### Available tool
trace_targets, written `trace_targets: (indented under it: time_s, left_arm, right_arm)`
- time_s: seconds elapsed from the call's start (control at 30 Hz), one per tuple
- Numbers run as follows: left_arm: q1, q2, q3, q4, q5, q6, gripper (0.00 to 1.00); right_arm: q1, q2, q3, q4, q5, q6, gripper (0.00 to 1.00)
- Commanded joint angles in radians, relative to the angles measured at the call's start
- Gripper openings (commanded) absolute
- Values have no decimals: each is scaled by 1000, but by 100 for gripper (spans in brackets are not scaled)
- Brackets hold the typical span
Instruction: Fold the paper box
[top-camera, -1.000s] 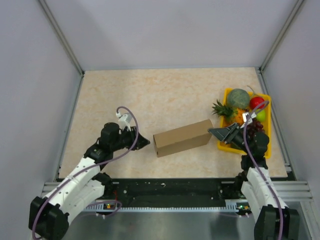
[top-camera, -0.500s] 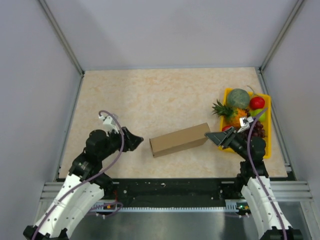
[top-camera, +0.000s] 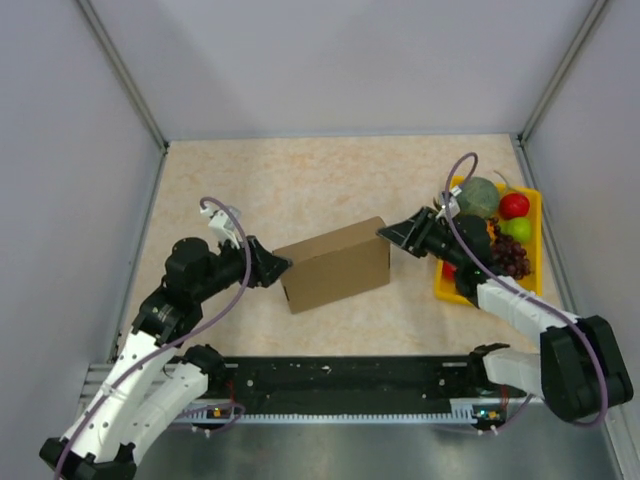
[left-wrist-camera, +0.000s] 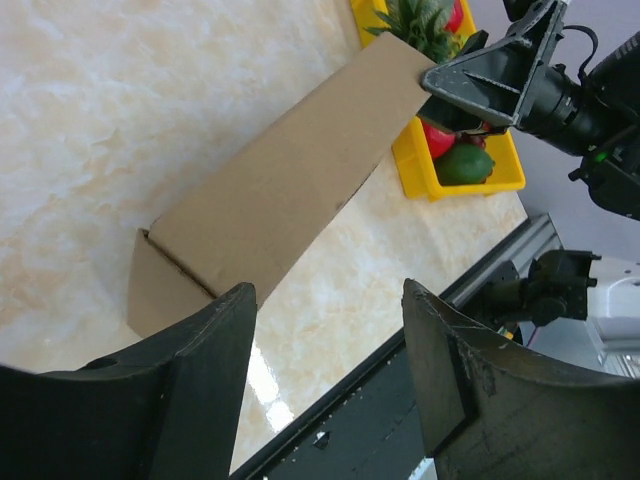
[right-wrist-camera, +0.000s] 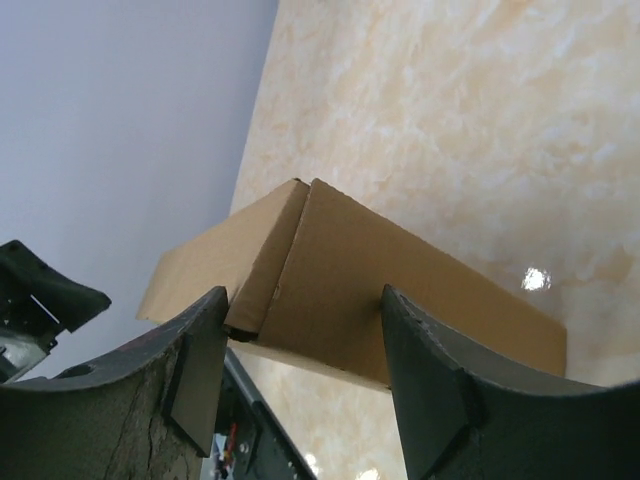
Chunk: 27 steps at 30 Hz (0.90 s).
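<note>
Carton stage: the paper box (top-camera: 335, 265) is already a closed-up brown carton, lying mid-table (top-camera: 300, 180), canted, with one arm at each end. Left gripper (top-camera: 278, 267) is spread, its near end just ahead of the fingers and unheld. Right gripper (top-camera: 388, 233) is also spread, tips at the far upper corner, with no clamp evident. Likely step: finishing the ends. Next move needs opposed pressure, or the carton will slide toward the fruit tray (top-camera: 535, 215).
</note>
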Motion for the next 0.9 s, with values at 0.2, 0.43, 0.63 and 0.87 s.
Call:
trace_targets:
  time_s: [0.2, 0.43, 0.63, 0.87]
  left_arm:
    - [4, 84, 60, 99, 161, 59, 64]
    - [-2, 116, 21, 214, 322, 9, 63]
    - [-120, 145, -50, 210, 324, 9, 60]
    - [-220, 177, -121, 214, 173, 39, 59]
  right_arm:
    - [62, -416, -280, -533, 168, -196, 59]
    - [60, -705, -359, -752, 176, 27, 69]
    - [60, -701, -335, -796, 112, 37, 69]
    - [74, -525, -231, -729, 84, -105, 68]
